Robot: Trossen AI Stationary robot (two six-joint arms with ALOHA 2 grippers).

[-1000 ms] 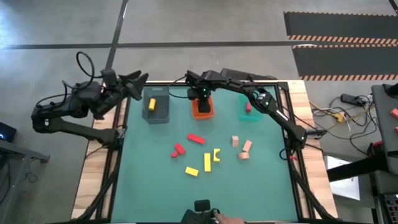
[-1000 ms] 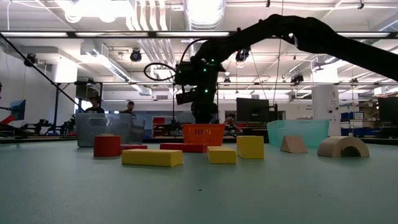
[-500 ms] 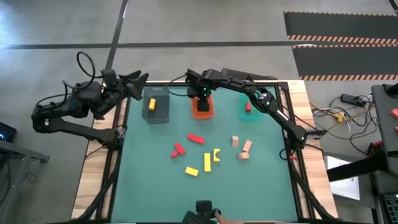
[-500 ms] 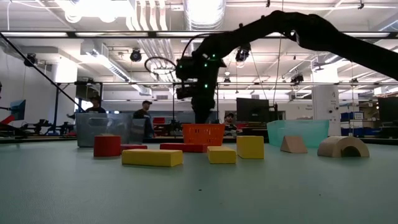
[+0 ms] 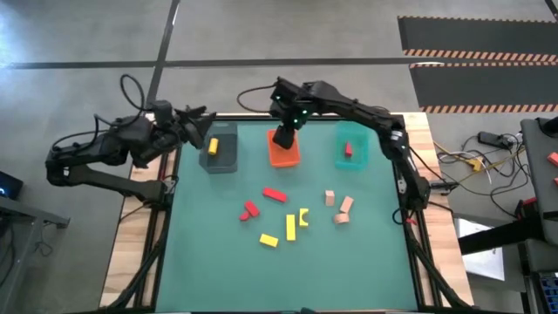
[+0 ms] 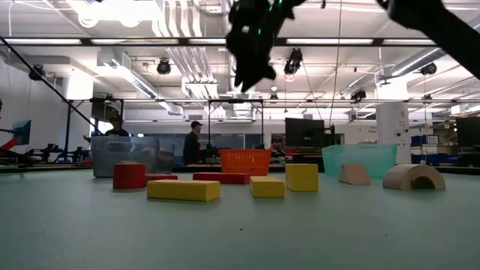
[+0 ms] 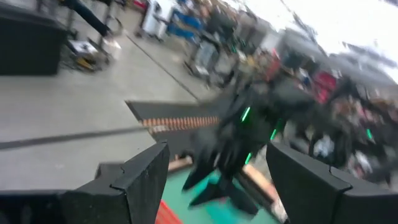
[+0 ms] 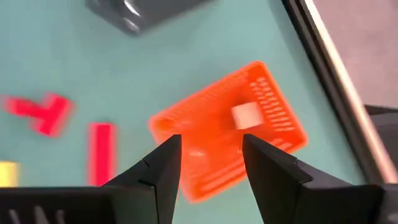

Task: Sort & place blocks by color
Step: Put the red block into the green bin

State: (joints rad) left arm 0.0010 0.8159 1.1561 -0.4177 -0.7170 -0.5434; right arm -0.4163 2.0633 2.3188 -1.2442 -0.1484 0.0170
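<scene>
My right gripper [image 8: 211,169] hangs open and holds nothing, high above the orange tray [image 8: 205,174], where a pale block [image 8: 245,115] lies on the floor. In the high view it [image 5: 283,138] covers part of that tray [image 5: 284,157]. The grey tray [image 5: 220,150] holds a yellow block [image 5: 213,146]; the teal tray [image 5: 350,153] holds a red block [image 5: 348,150]. Loose red [image 5: 274,194], yellow [image 5: 290,228] and tan blocks [image 5: 346,206] lie on the green mat. My left gripper [image 5: 199,124] starts to move, open, at the far left, beside the grey tray.
The three trays stand in a row along the table's far edge. Loose blocks lie in the middle of the mat, among them a tan arch [image 6: 414,177] and a red cylinder [image 6: 129,175]. Green mat [image 5: 209,262] shows toward the near edge. People stand in the room behind.
My right gripper has risen steeply from just over the orange tray to high above it, and its wrist has rolled. The pale block stays in the tray.
</scene>
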